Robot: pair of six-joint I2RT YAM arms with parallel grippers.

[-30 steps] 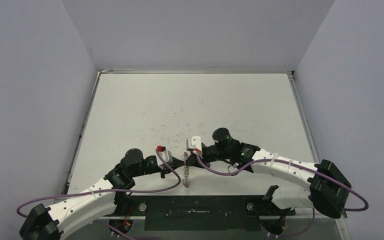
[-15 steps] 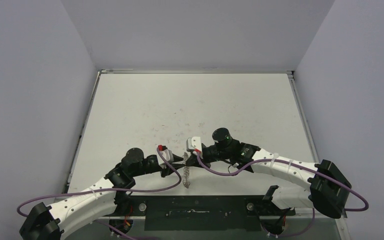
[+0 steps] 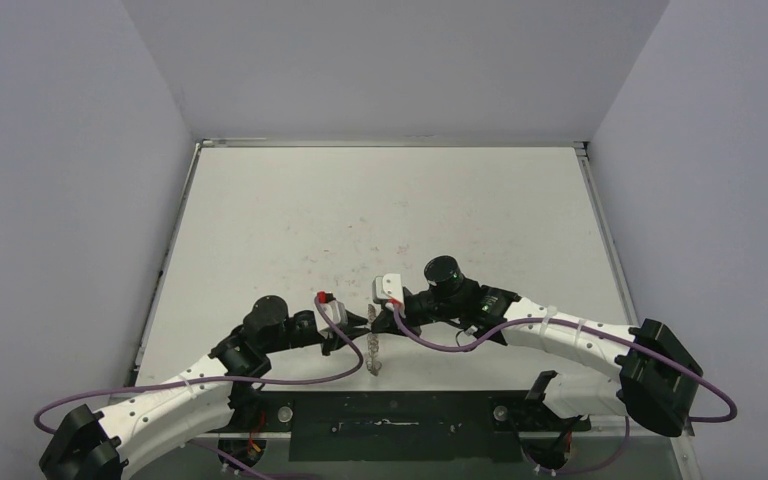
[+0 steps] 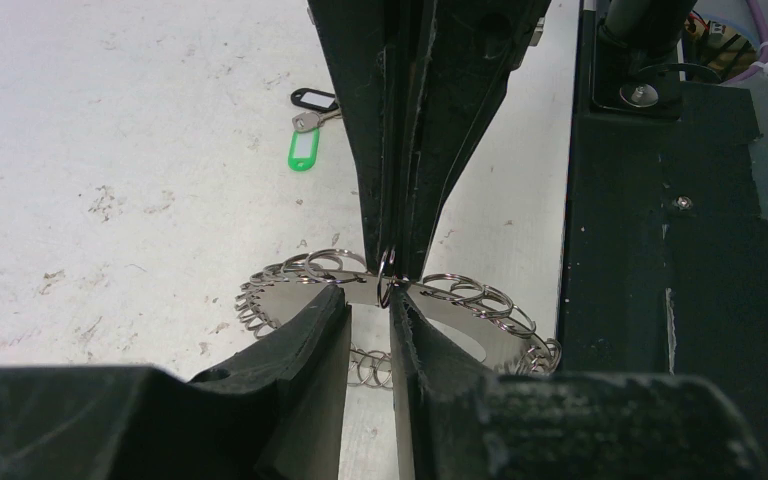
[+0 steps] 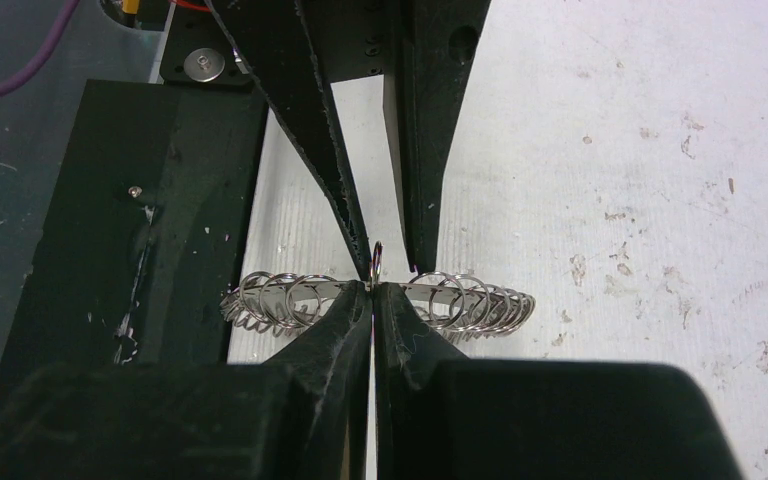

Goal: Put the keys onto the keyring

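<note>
Step in hand, as I judge it: readying one loop, nothing threaded yet. The keyring (image 5: 290, 297), a large silvery metal ring fringed with small wire loops, sits at the table's 6 o'clock edge, with the right gripper (image 5: 373, 290) clenched on its band. The left gripper (image 4: 368, 300) has its jaws slightly parted, straddling one upright wire loop (image 4: 387, 272). The keys (image 4: 304, 125), one small silvery key with green and black plastic tags, lie on the table at the ring's 3 o'clock, well apart. Next move calls for fetching them and fine alignment. Pale grey walls (image 3: 390, 60); white, scuffed table (image 3: 380, 210).
</note>
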